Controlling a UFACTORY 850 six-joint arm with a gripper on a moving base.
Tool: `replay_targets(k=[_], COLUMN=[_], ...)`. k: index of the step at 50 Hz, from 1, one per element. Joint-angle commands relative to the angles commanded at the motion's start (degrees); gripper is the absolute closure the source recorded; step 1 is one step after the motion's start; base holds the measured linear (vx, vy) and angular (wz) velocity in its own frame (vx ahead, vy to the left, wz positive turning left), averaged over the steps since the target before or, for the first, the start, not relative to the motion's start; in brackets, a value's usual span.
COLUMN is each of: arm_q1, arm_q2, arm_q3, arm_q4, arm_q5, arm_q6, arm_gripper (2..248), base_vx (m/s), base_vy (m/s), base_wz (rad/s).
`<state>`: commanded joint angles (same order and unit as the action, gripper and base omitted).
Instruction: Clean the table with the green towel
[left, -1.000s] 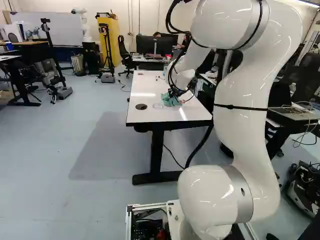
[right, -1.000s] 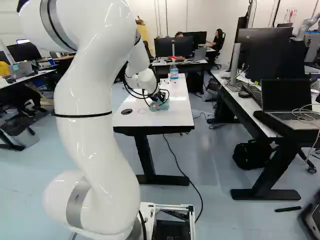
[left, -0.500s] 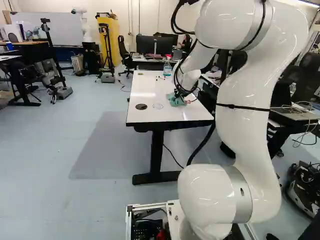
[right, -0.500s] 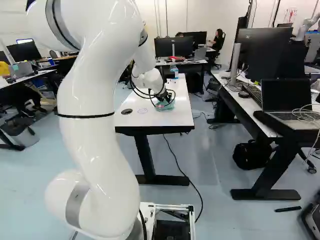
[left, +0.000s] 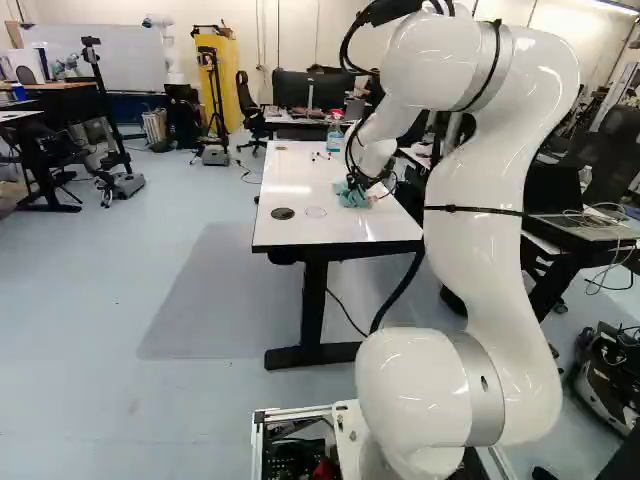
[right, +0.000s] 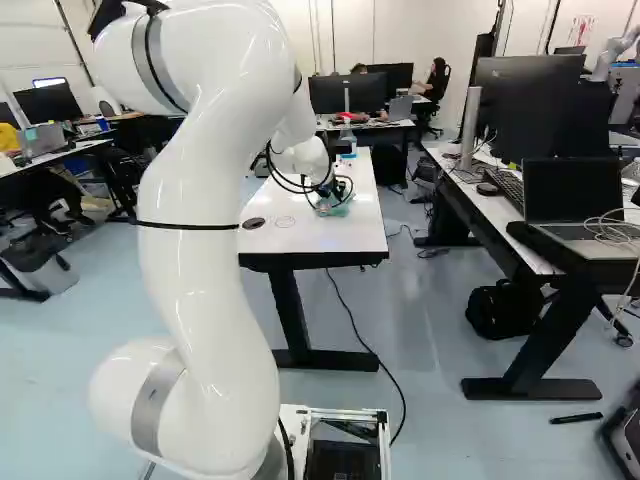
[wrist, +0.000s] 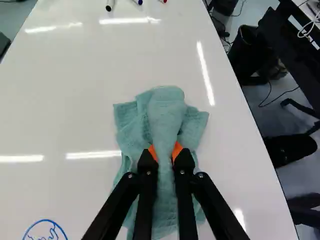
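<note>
Orange pads (wrist: 177, 151) of the gripper (left: 355, 185) pinch a raised fold of the rumpled, waffle-textured green towel (wrist: 162, 112), its ragged-looking corners spread on the glossy white table (wrist: 65, 100), close to the right edge, with wider surface leftward, a round blue drawing (wrist: 46, 220) near-left and slim markers (wrist: 111, 5) far.

Lies bunched as a pale green, textured cloth towel (wrist: 166, 116), pinched into a raised lengthwise ridge, loose edges spread either side, right of the middle on a glossy white rectangular table (wrist: 65, 100). Bears, nearer and left, a round blue line drawing (wrist: 45, 230).
</note>
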<state>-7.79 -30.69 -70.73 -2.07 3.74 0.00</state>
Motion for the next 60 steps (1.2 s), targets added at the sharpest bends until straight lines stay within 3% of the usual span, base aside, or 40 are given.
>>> replay_targets(k=[14, 30, 43, 60], arm_q1=[1.7, 4.1, 5.4, 4.9], arm_q2=[-1.9, -1.6, 0.4, 4.4], arm_q3=[-2.5, -2.1, 0.5, 5.8], arm_q4=[0.0, 0.0, 0.0, 0.0], arm_q5=[0.0, 0.0, 0.0, 0.0], arm_q6=[0.0, 0.0, 0.0, 0.0], arm_gripper=[203, 203, 203, 203], base_vx=[0.000, 0.000, 0.000, 0.000], base_vy=[0.000, 0.000, 0.000, 0.000], base_wz=[0.000, 0.000, 0.000, 0.000])
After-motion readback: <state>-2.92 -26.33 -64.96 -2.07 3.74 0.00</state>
